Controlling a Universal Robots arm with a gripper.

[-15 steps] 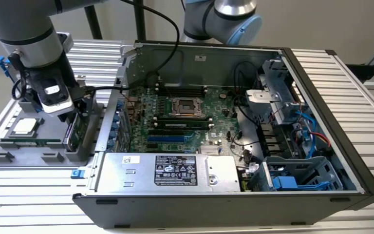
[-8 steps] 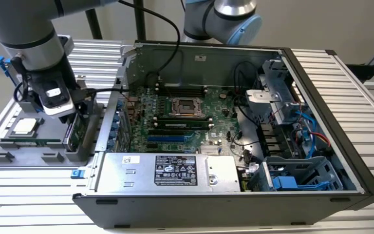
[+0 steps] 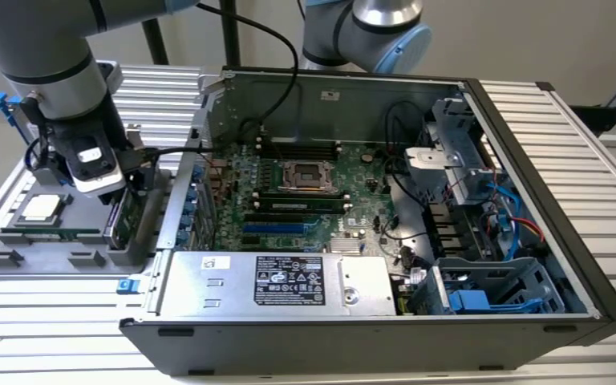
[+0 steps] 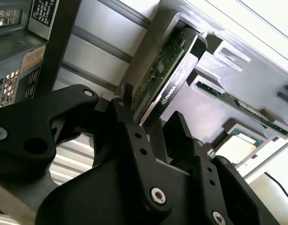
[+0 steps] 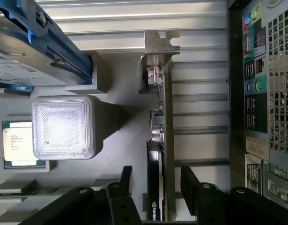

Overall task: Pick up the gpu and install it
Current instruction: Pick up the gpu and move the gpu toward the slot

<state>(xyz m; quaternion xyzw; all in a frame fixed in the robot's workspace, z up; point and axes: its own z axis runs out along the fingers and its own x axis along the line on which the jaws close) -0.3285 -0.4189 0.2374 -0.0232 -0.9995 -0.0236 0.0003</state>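
The gpu [image 5: 168, 140] stands on its long edge in a slot of the grey parts holder [image 3: 30, 261], which sits on the ribbed metal counter [image 3: 51, 321] at the exterior view's left, just beside the open computer case [image 3: 522, 241]. In the first wrist view the card's green board faces the case's rear panel [image 5: 261, 93], its black cooler faces the other way, and its silver bracket [image 5: 161, 43] is at the end far from the arm. The gripper [image 5: 158, 180] is down over the near end of the card with its black fingers [image 5: 126, 180] spread, one on each side. A strip of grey holder shows between each finger and the card, so the fingers straddle the gpu without pinching it. The second wrist view shows the same straddle from the side, with the cooler's black face running away between the fingertips. On the same holder a narrow green memory stick [image 4: 242, 110] lies in its own groove near the card, a processor chip [image 5: 19, 143] sits in a square pocket beyond it, and a silver hard drive [image 5: 22, 61] with blue rails rests farther along. A ribbed translucent white block [image 5: 64, 126] is between the processor chip and the card. Inside the case the motherboard [image 3: 286, 200] lies exposed, with a silver power supply [image 3: 276, 281] along the near side.
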